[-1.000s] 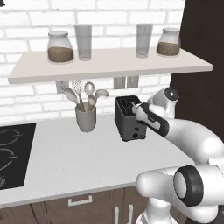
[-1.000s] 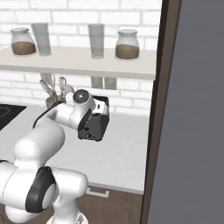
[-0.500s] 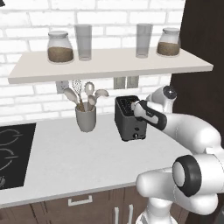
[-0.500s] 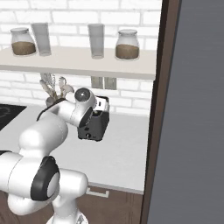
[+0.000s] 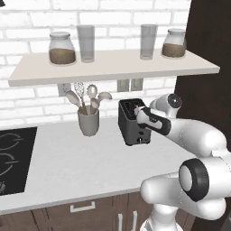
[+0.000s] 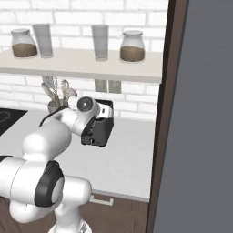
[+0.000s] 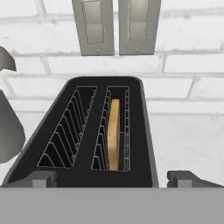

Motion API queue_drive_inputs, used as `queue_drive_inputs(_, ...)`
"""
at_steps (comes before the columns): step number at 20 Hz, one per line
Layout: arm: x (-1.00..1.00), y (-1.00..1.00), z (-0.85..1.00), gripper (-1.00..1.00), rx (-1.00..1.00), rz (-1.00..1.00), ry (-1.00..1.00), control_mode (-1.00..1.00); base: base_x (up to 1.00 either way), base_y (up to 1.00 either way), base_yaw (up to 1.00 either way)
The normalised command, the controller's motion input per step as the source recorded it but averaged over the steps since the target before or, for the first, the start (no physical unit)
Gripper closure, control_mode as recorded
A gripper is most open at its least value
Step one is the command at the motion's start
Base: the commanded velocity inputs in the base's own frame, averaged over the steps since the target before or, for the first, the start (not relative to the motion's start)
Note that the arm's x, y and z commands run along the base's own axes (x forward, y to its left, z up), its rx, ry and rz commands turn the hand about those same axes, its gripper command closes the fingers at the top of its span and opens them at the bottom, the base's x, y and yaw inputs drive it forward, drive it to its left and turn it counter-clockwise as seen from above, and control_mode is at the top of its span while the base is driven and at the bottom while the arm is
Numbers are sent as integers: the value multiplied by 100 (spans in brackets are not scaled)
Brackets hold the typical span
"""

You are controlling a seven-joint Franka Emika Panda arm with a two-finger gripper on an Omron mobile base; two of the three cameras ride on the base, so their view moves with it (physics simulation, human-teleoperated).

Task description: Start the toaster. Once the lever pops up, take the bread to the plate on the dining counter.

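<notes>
Pincer (image 7: pixel 109 179), jaws fully spread and holding nothing, poised above the toaster (image 7: pixel 87 131) on the worktop (image 5: pixel 90 162), the bread (image 7: pixel 114 133) seated in its slot near the centre of the hand view.

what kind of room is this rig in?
A simulated home kitchen, by the look of it: a boxy dark grey two-slot toaster with a pale tan bread slice in one slot, a black hob set in the pale worktop, and a grey cup of utensils under a jar shelf.
</notes>
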Motion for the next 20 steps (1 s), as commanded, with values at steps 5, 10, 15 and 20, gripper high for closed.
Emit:
queue_drive_inputs(5,30,1,-10,-100,0,0,0,-100,0,0,0)
queue_drive_inputs(10,32,0,-8,-100,0,0,0,-100,0,0,0)
queue_drive_inputs(15,26,0,-6,-100,0,0,0,-100,0,0,0)
queue_drive_inputs(20,2,-1,-10,-100,0,-3,0,-100,0,0,0)
